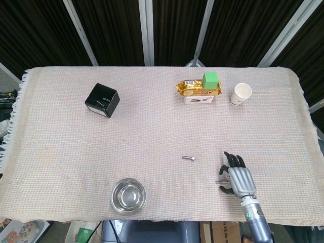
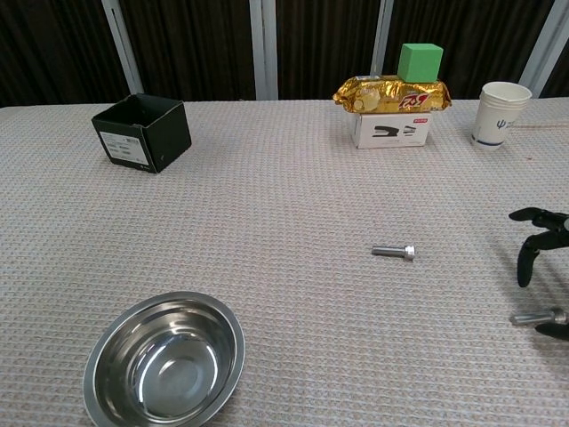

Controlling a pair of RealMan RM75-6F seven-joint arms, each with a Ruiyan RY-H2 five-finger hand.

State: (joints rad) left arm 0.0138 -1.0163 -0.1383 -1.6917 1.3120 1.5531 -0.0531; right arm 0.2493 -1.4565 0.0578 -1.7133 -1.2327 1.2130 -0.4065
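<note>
We take this for a robot test lab: a table [image 1: 61, 136] under a woven cloth [image 2: 267, 213], ringed by black curtains [image 1: 172, 30] on metal posts [image 1: 146, 30], with unrelated props laid out, a steel bowl [image 2: 164, 358], a black box [image 2: 142, 132], a paper cup [image 2: 500, 113].
</note>
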